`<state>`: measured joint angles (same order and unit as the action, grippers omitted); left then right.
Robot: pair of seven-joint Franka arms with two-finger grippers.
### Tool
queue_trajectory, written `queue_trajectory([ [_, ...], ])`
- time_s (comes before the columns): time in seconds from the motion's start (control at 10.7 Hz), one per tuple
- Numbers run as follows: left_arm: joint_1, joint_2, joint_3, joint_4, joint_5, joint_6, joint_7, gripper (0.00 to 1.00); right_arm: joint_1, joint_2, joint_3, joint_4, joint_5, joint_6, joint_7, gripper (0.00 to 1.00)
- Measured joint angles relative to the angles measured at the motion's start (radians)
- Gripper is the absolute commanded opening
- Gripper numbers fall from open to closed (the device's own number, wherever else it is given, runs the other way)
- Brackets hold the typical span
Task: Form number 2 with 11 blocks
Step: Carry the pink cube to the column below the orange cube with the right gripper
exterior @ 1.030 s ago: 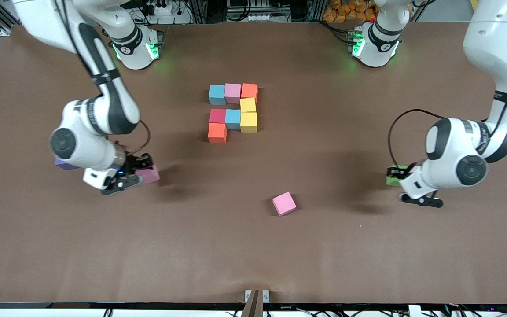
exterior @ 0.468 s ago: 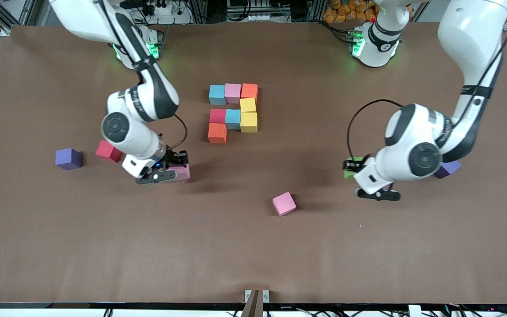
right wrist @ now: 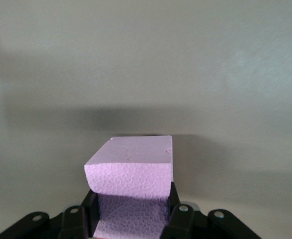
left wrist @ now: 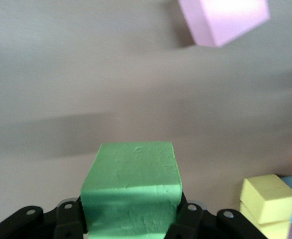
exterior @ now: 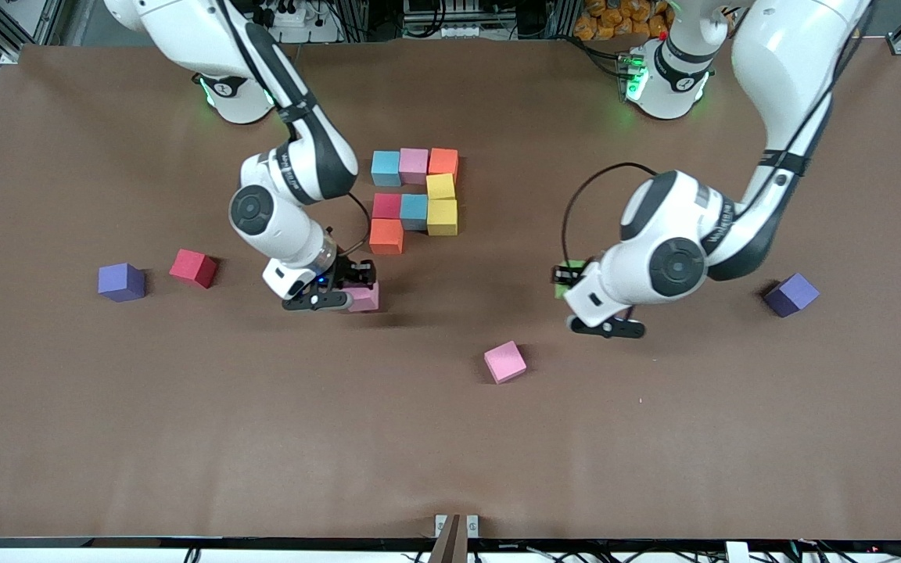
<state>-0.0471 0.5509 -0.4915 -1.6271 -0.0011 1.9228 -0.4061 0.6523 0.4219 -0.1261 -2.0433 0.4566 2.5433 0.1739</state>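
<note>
Several blocks stand together as a partial number 2: a blue, pink and orange row, two yellow, then blue, red and an orange one nearest the camera. My right gripper is shut on a pink block just above the table beside that orange one; the right wrist view shows the same pink block between its fingers. My left gripper is shut on the green block, which sits between its fingers as a green block in the left wrist view.
A loose pink block lies nearer the camera, between the two grippers. A red block and a purple cube lie toward the right arm's end. Another purple cube lies toward the left arm's end.
Both arms have swung in toward the middle of the table with their blocks held. The red block and both purple cubes have come out from under the arms.
</note>
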Motion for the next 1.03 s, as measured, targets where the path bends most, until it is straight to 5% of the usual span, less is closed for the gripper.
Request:
queue_trajectory([
  [1.03, -0.023, 0.022, 0.008, 0.033, -0.008, 0.001, -0.031, 0.0, 0.081, 0.035, -0.001, -0.029, 0.055, 0.053, 0.077, 0.14],
])
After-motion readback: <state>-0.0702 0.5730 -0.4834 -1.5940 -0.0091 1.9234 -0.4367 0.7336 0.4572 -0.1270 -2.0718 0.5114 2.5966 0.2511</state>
